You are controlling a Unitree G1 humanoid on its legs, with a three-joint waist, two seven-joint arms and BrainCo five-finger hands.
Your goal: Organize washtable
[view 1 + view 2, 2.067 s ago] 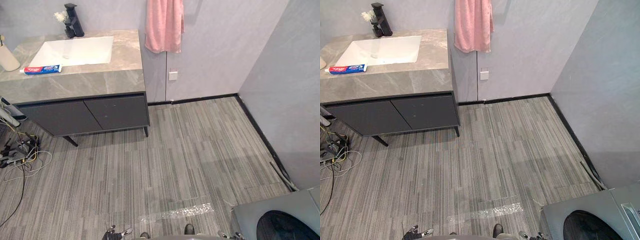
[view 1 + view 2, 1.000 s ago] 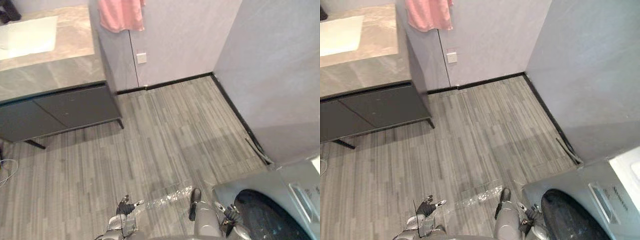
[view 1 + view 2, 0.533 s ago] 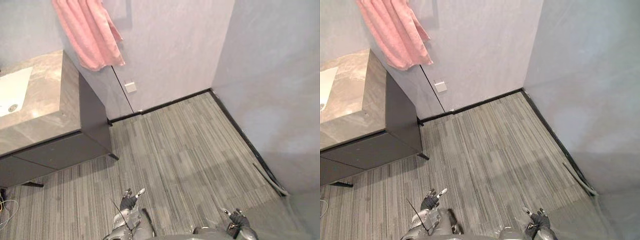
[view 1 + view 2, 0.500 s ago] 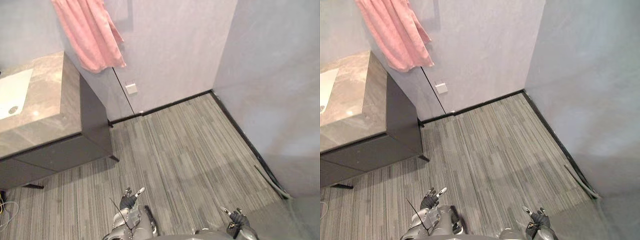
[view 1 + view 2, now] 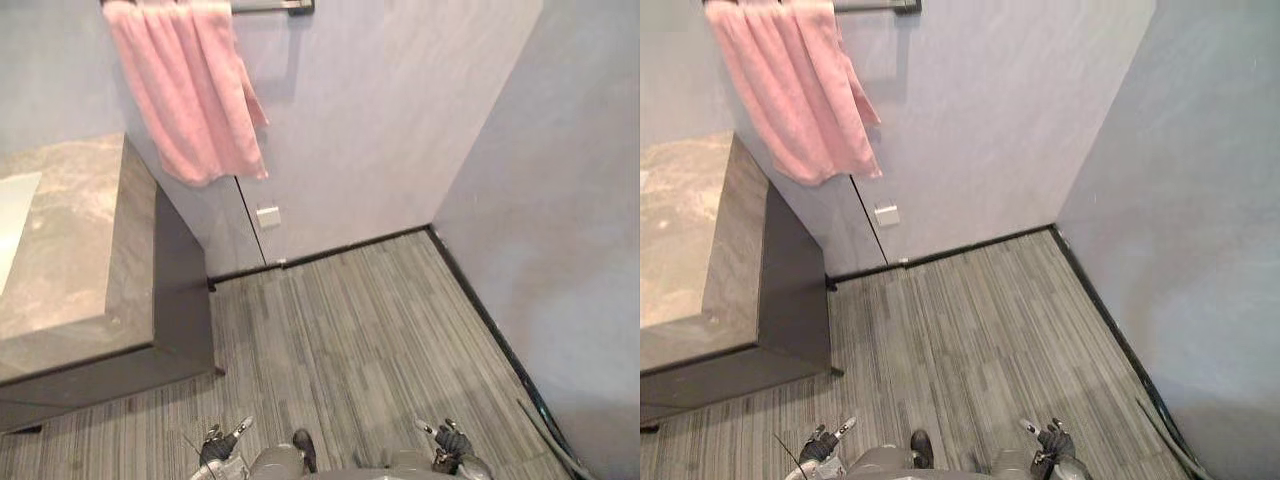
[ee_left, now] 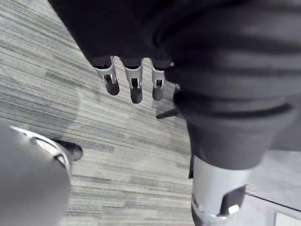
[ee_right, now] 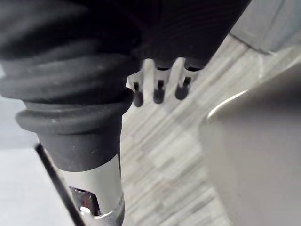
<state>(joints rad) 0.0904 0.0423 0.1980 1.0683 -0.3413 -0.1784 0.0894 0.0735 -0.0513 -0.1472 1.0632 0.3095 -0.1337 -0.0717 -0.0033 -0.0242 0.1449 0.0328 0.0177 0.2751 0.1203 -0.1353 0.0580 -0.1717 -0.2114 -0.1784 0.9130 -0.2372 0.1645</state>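
The washtable [image 5: 75, 270], a grey stone top on a dark cabinet [image 5: 185, 300], stands at the left edge of the eye views, with a sliver of its white basin [image 5: 12, 235] showing. No loose items appear on the visible part of the top. My left hand [image 5: 222, 444] hangs low over the floor at the bottom of the view, fingers [image 6: 134, 85] straight and holding nothing. My right hand [image 5: 450, 439] hangs the same way at the lower right, its fingers [image 7: 159, 92] straight and empty. Both hands are well away from the washtable.
A pink towel [image 5: 190, 95] hangs from a wall bar [image 5: 268, 6] just past the washtable's right end. A white wall socket [image 5: 267, 216] sits below it. Grey striped floor [image 5: 360, 340] runs to the back and right walls. A hose [image 5: 548, 442] lies by the right wall.
The camera has swung right and up: the washtable has slid to the left edge and the towel now shows in full. Both hands stay low and empty.
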